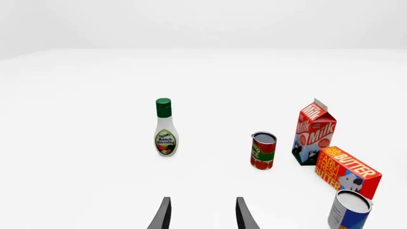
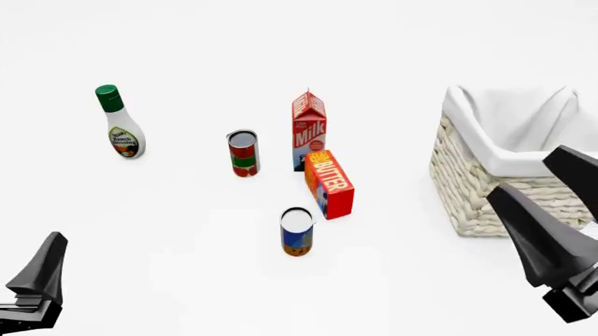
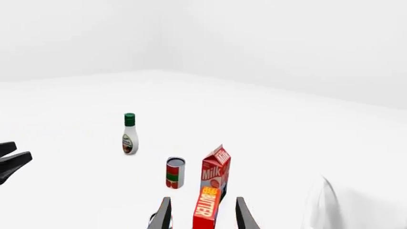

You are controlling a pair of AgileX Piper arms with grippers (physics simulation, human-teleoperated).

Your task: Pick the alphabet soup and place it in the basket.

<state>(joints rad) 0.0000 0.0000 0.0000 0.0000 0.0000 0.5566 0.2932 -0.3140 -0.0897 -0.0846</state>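
The alphabet soup (image 2: 297, 232), a small can with a silver top, blue label and orange-brown base, stands upright in the table's middle, just in front of the butter box. It also shows in the left wrist view (image 1: 349, 210). The basket (image 2: 467, 189), woven wicker with a white cloth lining, stands at the right. My left gripper (image 2: 38, 280) is open and empty at the near left, far from the can. My right gripper (image 2: 519, 171) is open and empty at the near right, in front of the basket. In the right wrist view the can is mostly hidden behind a finger (image 3: 163, 214).
A red-and-green labelled can (image 2: 243, 152), a milk carton (image 2: 309, 131) and a butter box (image 2: 329, 185) stand close behind the soup. A ranch dressing bottle (image 2: 120, 124) stands at the far left. The table is plain white.
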